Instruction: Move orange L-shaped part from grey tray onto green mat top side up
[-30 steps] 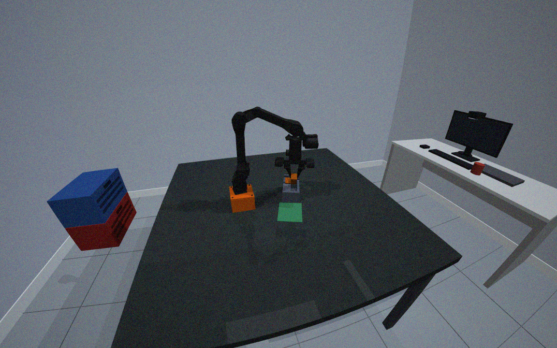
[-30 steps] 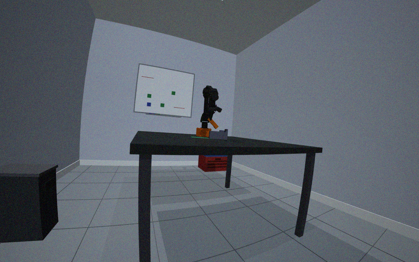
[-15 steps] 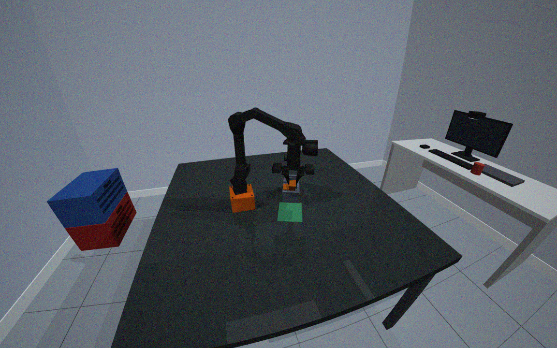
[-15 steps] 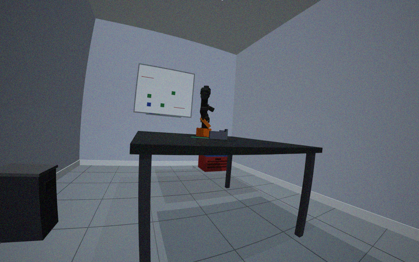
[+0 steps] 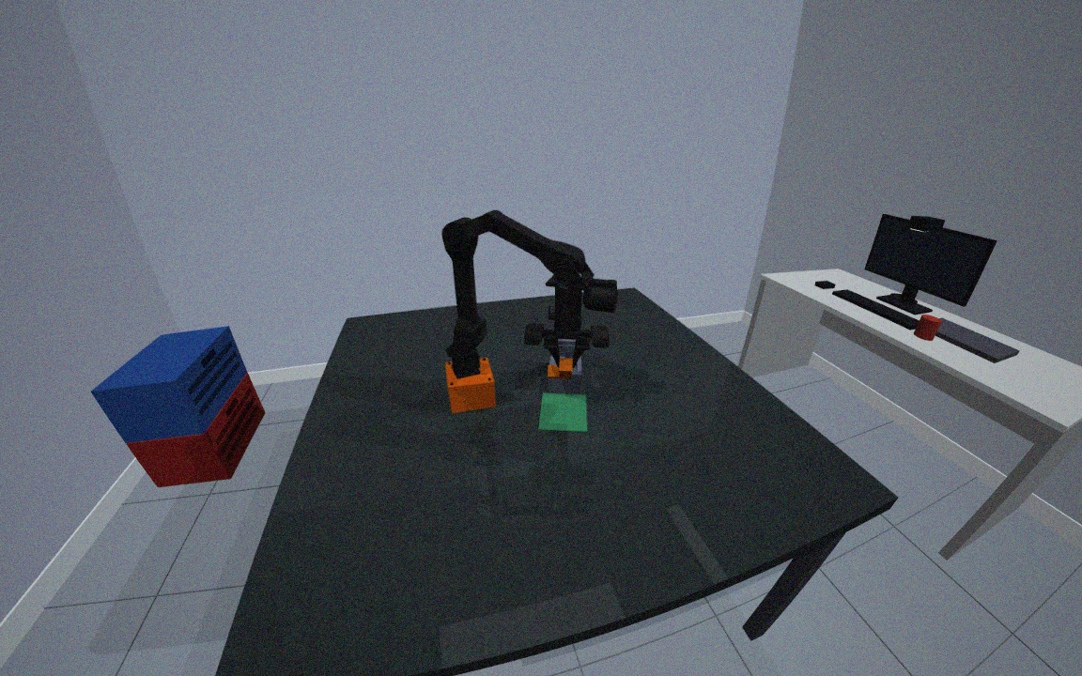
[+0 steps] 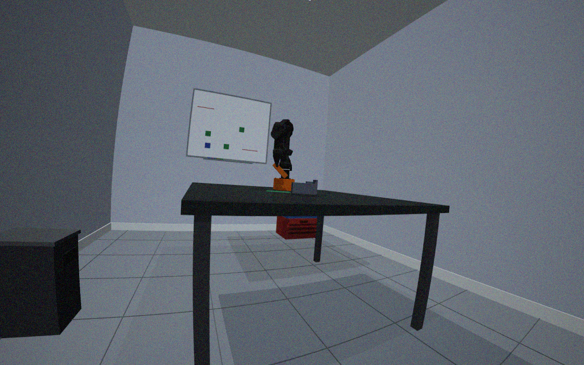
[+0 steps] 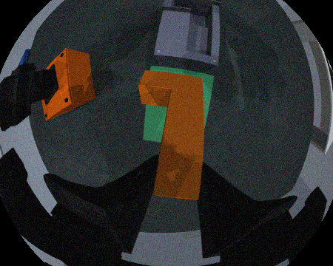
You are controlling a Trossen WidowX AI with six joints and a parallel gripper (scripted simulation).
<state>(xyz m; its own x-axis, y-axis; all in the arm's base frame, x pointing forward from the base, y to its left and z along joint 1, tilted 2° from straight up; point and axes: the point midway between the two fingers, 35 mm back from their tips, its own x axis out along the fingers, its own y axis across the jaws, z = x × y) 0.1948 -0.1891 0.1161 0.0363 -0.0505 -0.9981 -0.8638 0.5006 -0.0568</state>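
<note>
My gripper is shut on the straight end of the orange L-shaped part. The part hangs in the air, steeply tilted, with its L-shaped end lower and toward the tray. The green mat lies flat below; in the wrist view the part covers much of it. The grey tray stands just beyond the mat, its pocket partly in view. The part is clear of the tray and the mat.
The arm's orange base stands beside the mat and tray. All stand on the dark table. A white desk with a monitor stands apart on the right.
</note>
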